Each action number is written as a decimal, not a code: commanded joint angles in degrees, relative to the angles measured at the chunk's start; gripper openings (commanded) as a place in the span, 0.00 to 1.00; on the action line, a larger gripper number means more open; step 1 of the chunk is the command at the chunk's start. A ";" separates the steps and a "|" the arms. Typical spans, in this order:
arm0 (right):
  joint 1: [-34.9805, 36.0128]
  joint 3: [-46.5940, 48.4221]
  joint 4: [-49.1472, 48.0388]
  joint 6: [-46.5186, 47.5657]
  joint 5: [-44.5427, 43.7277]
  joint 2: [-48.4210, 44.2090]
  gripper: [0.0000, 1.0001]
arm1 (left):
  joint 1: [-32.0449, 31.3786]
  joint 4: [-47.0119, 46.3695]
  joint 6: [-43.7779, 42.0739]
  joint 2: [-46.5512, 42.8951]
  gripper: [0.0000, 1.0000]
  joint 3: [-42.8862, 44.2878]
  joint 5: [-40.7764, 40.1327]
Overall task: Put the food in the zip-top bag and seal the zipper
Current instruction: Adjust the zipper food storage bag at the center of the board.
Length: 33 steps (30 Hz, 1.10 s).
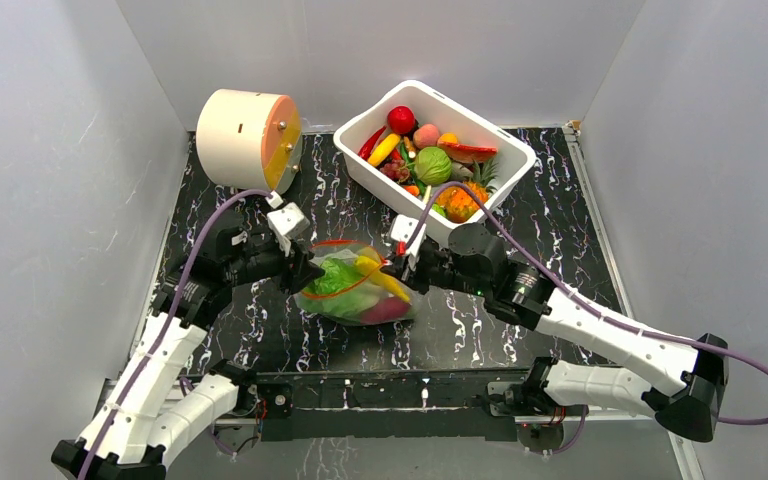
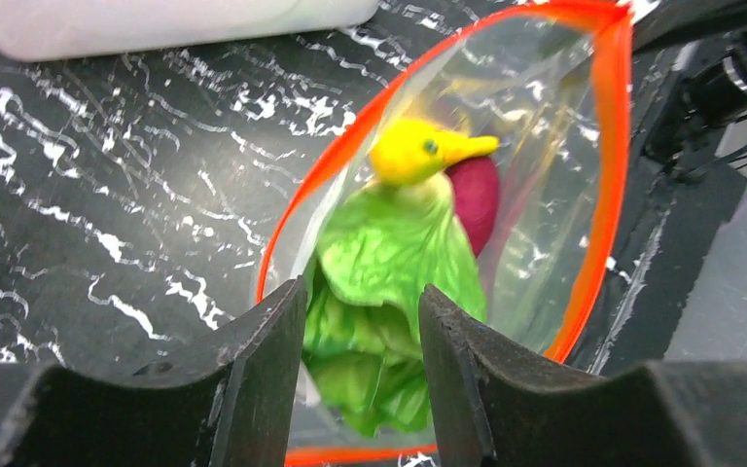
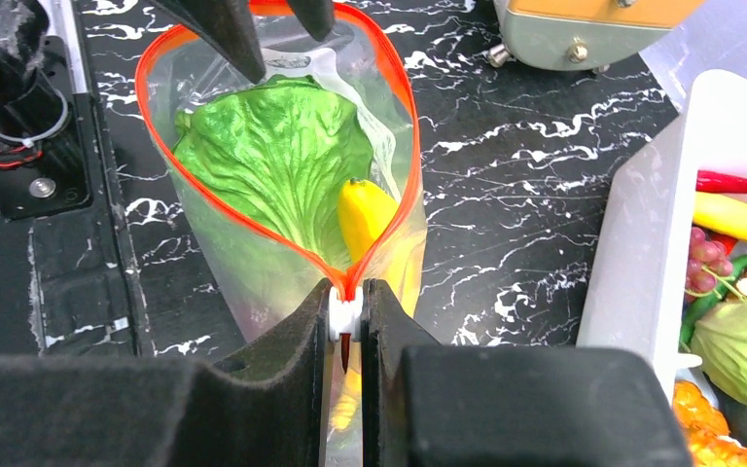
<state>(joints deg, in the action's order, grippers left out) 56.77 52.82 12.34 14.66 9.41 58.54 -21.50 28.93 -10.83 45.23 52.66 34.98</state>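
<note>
We see the zip-top bag [image 1: 355, 285] held up above the black marbled table [image 1: 260, 330], stretched between the two grippers, one at each end of its mouth.

At the bag's right end, the right gripper [image 3: 345, 313] has its jaws closed tight. They pinch the corner where the two sides of the zipper [image 2: 618, 146] meet, and a small white piece sits clamped between the pads. From that pinched corner the orange-red strip spreads into a wide loop, so the mouth gapes and is not sealed.

At the bag's left end, the left gripper [image 2: 362, 302] has its jaws partly apart, with a clear gap between the fingers. In the left wrist view the gap frames the bag's near end. The leafy green [image 2: 389, 253] fills the space between the fingers, and a stretch of the zipper crosses low beneath them. We cannot tell whether either of the left gripper's pads touches the plastic.

Inside the bag, the leafy green lies towards the left gripper. A yellow banana [image 2: 413, 151] rests on it and a dark red piece [image 2: 477, 190] sits beside the banana, both towards the right gripper.

Beyond the bag, on its right, stands the white tub [image 1: 360, 165], holding many more toy fruits and vegetables. Beyond the bag, on its left, lies a cream cylinder [image 1: 245, 138] with an orange face.
</note>
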 commanded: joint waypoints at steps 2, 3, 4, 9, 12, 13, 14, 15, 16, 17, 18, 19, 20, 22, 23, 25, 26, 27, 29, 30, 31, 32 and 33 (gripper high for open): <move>-2.34 2.91 -2.68 -0.25 3.58 -1.84 0.00 | -0.04 3.02 -3.78 0.51 0.45 -0.58 -8.04; -2.43 2.80 -2.67 -0.06 3.92 -2.04 0.00 | -0.04 2.54 -3.88 0.29 0.45 -0.96 -9.36; -2.50 2.53 -2.67 0.09 4.29 -2.15 0.00 | -0.04 2.00 -4.16 -0.13 0.45 -1.37 -10.48; -3.04 1.93 -1.88 1.58 5.56 -2.72 0.01 | -0.04 -1.74 -5.99 -2.61 0.47 -4.53 -10.71; -3.41 2.08 -0.93 3.09 7.78 -2.70 0.02 | -0.08 -0.51 -8.28 -1.46 0.47 -4.63 -11.29; -3.47 2.10 -0.63 3.53 8.46 -2.53 0.02 | -0.04 -0.43 -8.40 -0.99 0.47 -4.45 -13.01; -3.55 2.17 -0.31 3.86 9.04 -2.29 0.02 | -0.04 -0.49 -8.46 -0.72 0.47 -4.19 -14.91; -3.52 2.24 0.17 4.32 9.76 -2.11 0.02 | -0.07 -0.72 -8.58 -0.60 0.48 -3.92 -15.99; -3.51 2.28 0.67 4.71 10.43 -1.92 0.02 | -0.04 -1.09 -8.50 -0.71 0.48 -3.67 -16.63; -3.59 2.34 1.13 5.15 10.95 -1.81 0.02 | -0.06 -1.48 -8.21 -0.87 0.48 -3.44 -16.84; -3.60 2.23 1.45 5.57 11.25 -1.77 0.02 | -0.04 -1.90 -7.77 -1.04 0.49 -3.17 -16.64; -3.62 2.33 1.84 6.02 11.54 -1.84 0.02 | -0.04 -2.28 -7.46 -1.25 0.49 -3.17 -16.02; -3.65 2.37 2.18 6.53 11.78 -1.85 0.02 | -0.04 -2.51 -7.19 -1.36 0.49 -3.15 -15.24; -3.70 2.52 3.06 7.57 12.40 -2.19 0.03 | -0.04 -2.44 -6.11 -1.25 0.49 -2.87 -13.22; -3.69 2.74 3.74 8.25 12.84 -2.27 0.02 | -0.08 -2.44 -5.83 -1.27 0.49 -2.77 -11.08; -3.73 3.31 5.08 9.26 13.39 -2.38 0.03 | -0.08 -3.31 -5.94 -1.71 0.49 -3.16 -6.70; -3.74 3.60 5.56 9.53 13.50 -2.40 0.03 | -0.04 -3.96 -6.11 -1.92 0.48 -3.83 -5.10; -3.77 3.81 5.92 9.80 13.64 -2.40 0.03 | -0.04 -4.53 -6.27 -1.94 0.48 -4.43 -4.07; -3.80 4.23 6.26 10.04 13.86 -2.43 0.03 | -0.08 -4.48 -7.01 -0.94 0.46 -4.96 -2.96; -3.81 4.43 6.29 10.04 13.85 -2.40 0.03 | -0.05 -3.89 -7.42 -0.07 0.45 -4.98 -2.32; -3.80 4.54 6.29 10.04 13.83 -2.45 0.03 | -0.04 -3.31 -7.80 0.94 0.43 -4.86 -2.07; -3.78 4.63 6.17 10.08 13.79 -2.47 0.03 | -0.08 -2.74 -8.19 1.74 0.41 -4.65 -2.12; -3.78 4.56 5.94 10.05 13.56 -2.54 0.03 | -0.04 -2.07 -8.58 2.60 0.35 -4.40 -2.23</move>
<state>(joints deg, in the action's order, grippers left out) 53.17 53.93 19.88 23.62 22.13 57.69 -21.50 25.80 -17.56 45.21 48.25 29.04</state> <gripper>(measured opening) 0.100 0.420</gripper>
